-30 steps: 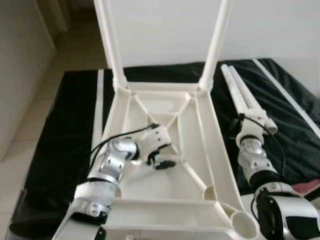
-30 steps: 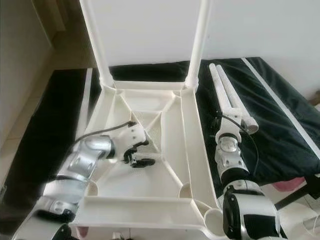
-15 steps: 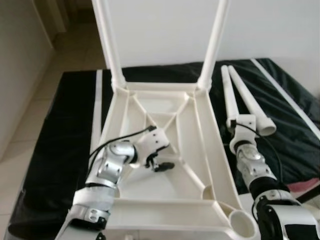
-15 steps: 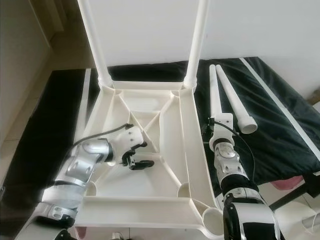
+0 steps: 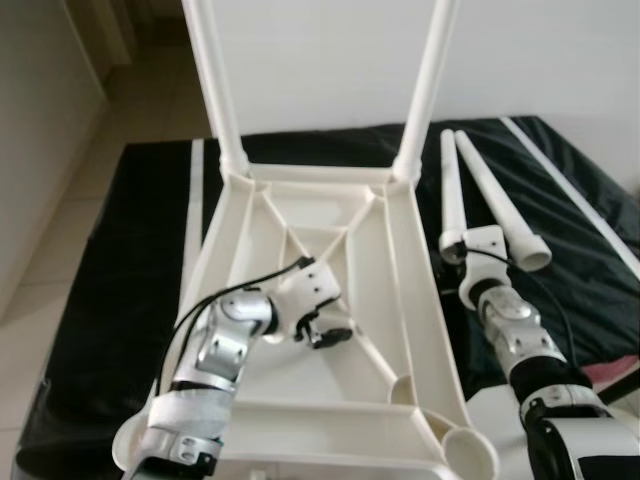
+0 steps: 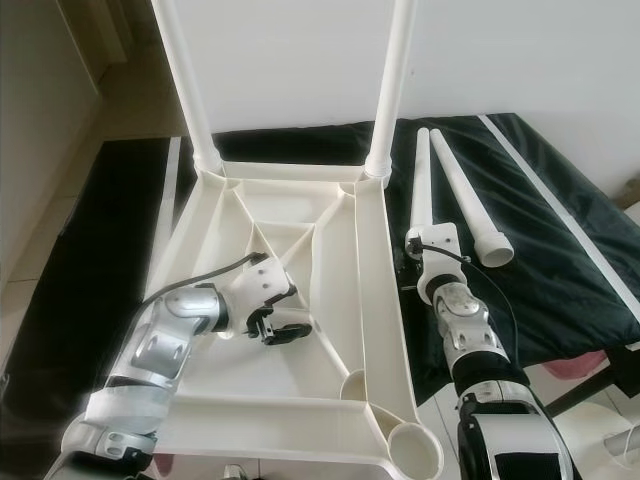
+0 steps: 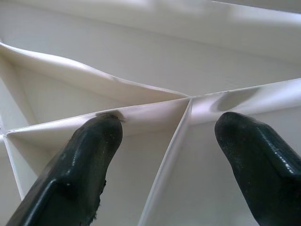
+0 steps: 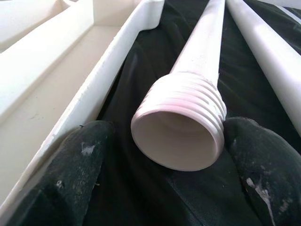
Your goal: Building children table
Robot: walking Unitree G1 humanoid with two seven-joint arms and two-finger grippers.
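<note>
The right gripper [image 8: 160, 160] spread wide around the threaded end of a white plastic leg tube [image 6: 421, 185] lying lengthwise on black cloth [image 6: 560, 240], perhaps not touching; the left gripper [image 7: 164, 155] gaped over the overturned white tabletop's ribs [image 6: 300, 235]

Upturned table [image 5: 400, 300] on mat [image 5: 130, 280], two legs [image 5: 215, 90] upright at far corners. Two loose legs [image 5: 452, 190] on mat right of table. Left gripper [image 5: 325, 328] inside ribbed underside; right gripper [image 8: 155, 188] straddling near loose leg's threaded end.
</note>
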